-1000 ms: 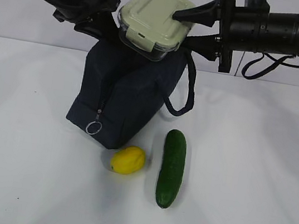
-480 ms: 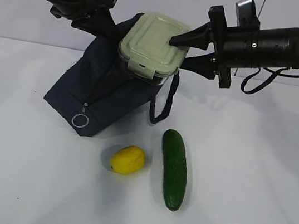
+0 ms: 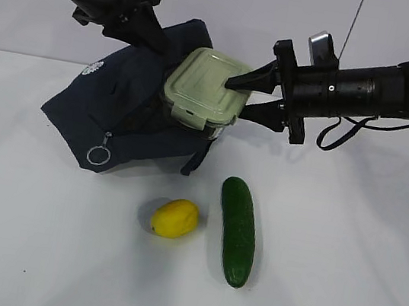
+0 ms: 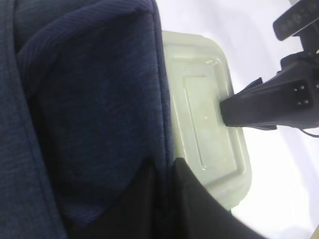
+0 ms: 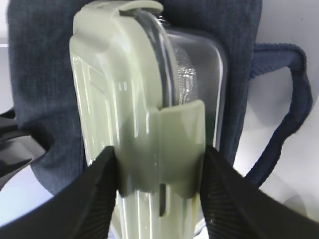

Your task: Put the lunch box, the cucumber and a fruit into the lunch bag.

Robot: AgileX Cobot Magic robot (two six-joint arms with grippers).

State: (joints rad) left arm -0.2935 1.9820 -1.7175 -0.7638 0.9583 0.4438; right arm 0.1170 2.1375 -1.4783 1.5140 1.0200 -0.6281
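Observation:
The navy lunch bag (image 3: pixel 114 113) lies tipped to the left, its silver ring pull (image 3: pixel 97 155) hanging low. My left gripper (image 3: pixel 156 40) is shut on the fabric edge of the bag's opening and holds it up; in the left wrist view the gripper (image 4: pixel 167 199) pinches that edge (image 4: pixel 162 99). My right gripper (image 3: pixel 237 96) is shut on the lunch box (image 3: pixel 202 90) by its sage-green lid clip (image 5: pixel 162 149). The box's left end is at the bag's opening, partly covered by fabric. The yellow fruit (image 3: pixel 174 218) and the cucumber (image 3: pixel 237 231) lie on the table in front.
A loop handle (image 3: pixel 197 158) of the bag hangs below the box; it also shows in the right wrist view (image 5: pixel 289 94). The white table (image 3: pixel 345 243) stretches right of the cucumber and left of the fruit. The wall stands just behind the bag.
The bag has tipped over to the left with its opening held up by my left gripper. My right gripper has lowered the lunch box to the opening.

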